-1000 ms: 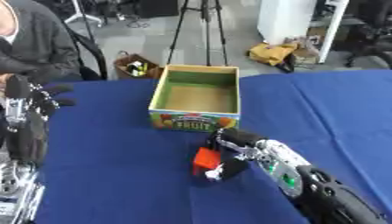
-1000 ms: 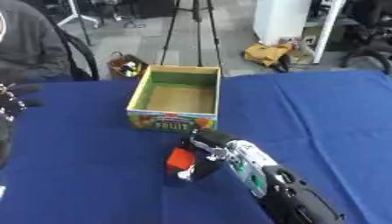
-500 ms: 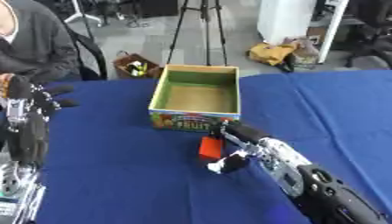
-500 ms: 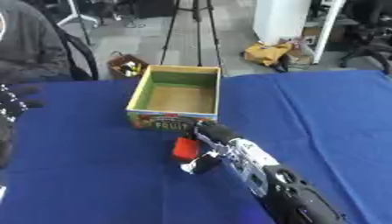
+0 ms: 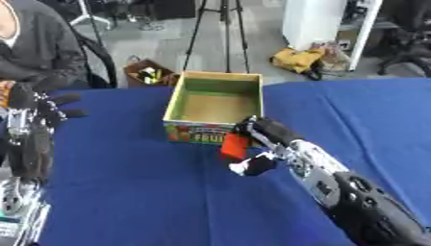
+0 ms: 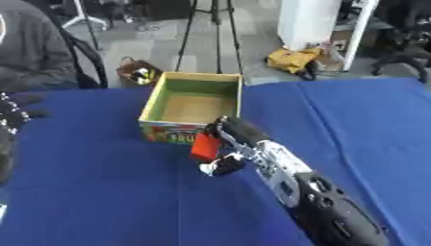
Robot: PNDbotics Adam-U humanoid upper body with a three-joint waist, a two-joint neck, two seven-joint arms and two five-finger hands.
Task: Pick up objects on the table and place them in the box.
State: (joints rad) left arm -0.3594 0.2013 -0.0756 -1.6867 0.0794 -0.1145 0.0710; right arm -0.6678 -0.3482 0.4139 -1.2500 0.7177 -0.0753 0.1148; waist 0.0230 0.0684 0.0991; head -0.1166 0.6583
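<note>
My right hand [image 5: 257,139] reaches in from the lower right and is shut on a small red object [image 5: 234,145], held just in front of the near wall of the box. The box [image 5: 174,103] is an open cardboard carton with a green and tan inside and a printed fruit label on its front; nothing shows inside it. It stands at the middle back of the blue table. My left hand [image 5: 38,108] is raised at the left edge, fingers straight and spread, holding nothing.
A blue cloth [image 5: 126,192] covers the table. A person in a grey top [image 5: 46,48] sits at the far left behind the table. A tripod [image 5: 225,29], a basket [image 5: 151,77] and a yellow bag [image 5: 296,60] stand on the floor beyond.
My right hand has carried the red object up and away from me, from the cloth nearer me to just before the box's front wall. The left hand has stayed in place.
</note>
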